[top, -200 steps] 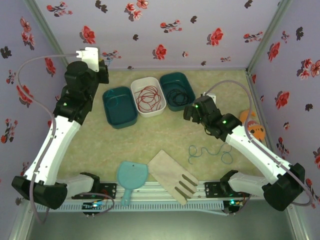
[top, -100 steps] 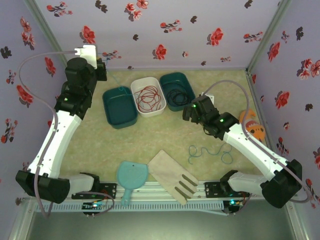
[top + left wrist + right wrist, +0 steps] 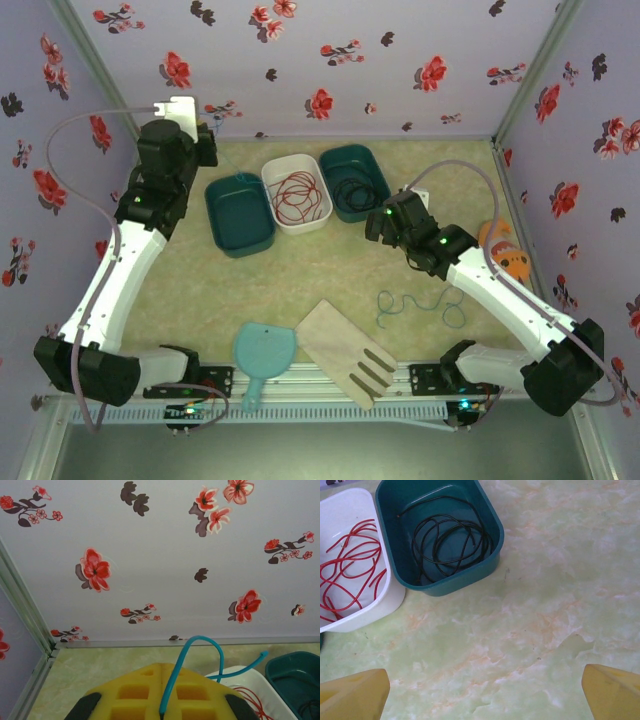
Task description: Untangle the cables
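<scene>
The left pincer (image 3: 161, 702) was clamped on a teal-blue cable (image 3: 192, 645) — the strand rose from between its yellow fingers, arched over and dipped toward the white bin (image 3: 260, 682). In the top view this pincer sat at the upper left of the frame, beyond a row of three bins. The red cable (image 3: 345, 575) lay coiled in the white bin, and the black cable (image 3: 450, 542) in the teal bin (image 3: 490, 525) just right of it. The right pincer (image 3: 482, 695) stood wide apart, holding nothing, over bare counter (image 3: 545, 580). A loose teal-blue strand (image 3: 420, 303) lay at the lower right — well apart from the bins.
</scene>
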`<state>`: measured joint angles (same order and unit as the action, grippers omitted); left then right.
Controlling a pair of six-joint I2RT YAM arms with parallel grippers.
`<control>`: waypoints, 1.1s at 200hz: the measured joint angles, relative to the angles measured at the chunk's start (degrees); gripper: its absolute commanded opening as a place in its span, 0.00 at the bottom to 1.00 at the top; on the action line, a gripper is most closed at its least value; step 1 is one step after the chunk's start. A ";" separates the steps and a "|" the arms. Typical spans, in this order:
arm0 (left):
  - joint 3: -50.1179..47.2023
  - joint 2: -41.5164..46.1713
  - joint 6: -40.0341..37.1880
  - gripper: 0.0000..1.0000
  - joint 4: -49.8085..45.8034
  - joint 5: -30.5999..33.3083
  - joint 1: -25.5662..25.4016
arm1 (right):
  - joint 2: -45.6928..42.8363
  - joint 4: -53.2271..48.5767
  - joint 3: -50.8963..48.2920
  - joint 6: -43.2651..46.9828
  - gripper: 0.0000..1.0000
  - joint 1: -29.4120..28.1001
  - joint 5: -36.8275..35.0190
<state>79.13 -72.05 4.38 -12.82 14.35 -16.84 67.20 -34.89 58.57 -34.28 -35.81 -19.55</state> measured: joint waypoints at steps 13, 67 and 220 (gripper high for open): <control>-0.11 0.00 0.00 0.00 0.00 0.00 0.04 | 0.00 -0.02 0.00 -0.28 0.99 0.00 -0.04; 5.46 -2.05 0.02 0.00 -2.82 -2.29 0.63 | 0.00 -0.87 0.00 -0.83 0.99 0.33 -1.51; 3.98 -1.95 1.75 0.00 -2.62 -6.23 0.92 | -5.44 -4.85 -5.75 -6.23 0.99 2.29 -7.91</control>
<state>83.11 -74.00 6.13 -15.44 8.12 -15.92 61.76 -39.75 52.82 -40.51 -33.52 -27.46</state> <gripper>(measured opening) 0.063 0.993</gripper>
